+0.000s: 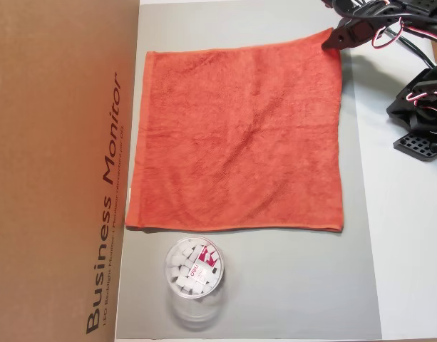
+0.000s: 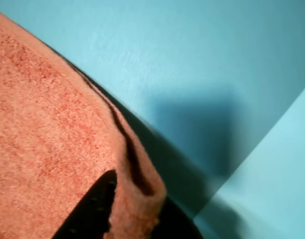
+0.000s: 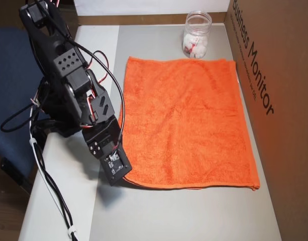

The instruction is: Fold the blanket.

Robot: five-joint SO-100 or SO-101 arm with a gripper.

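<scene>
Clear plastic jar [image 1: 194,274] holding small white pieces [image 3: 195,44], contents too small to identify, stands just past the towel edge farthest from the claw. Black claw [image 1: 332,39] pinches one lifted corner of the orange-red terry-cloth towel [image 1: 239,135]; the rest lies flat on the grey worktop [image 1: 275,285]. Wrist view shows fingers [image 2: 90,211] only partly, cut off at the bottom edge.

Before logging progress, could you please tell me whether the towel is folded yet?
Partly: the towel lies folded in half, one corner pinched between the fingers.
</scene>
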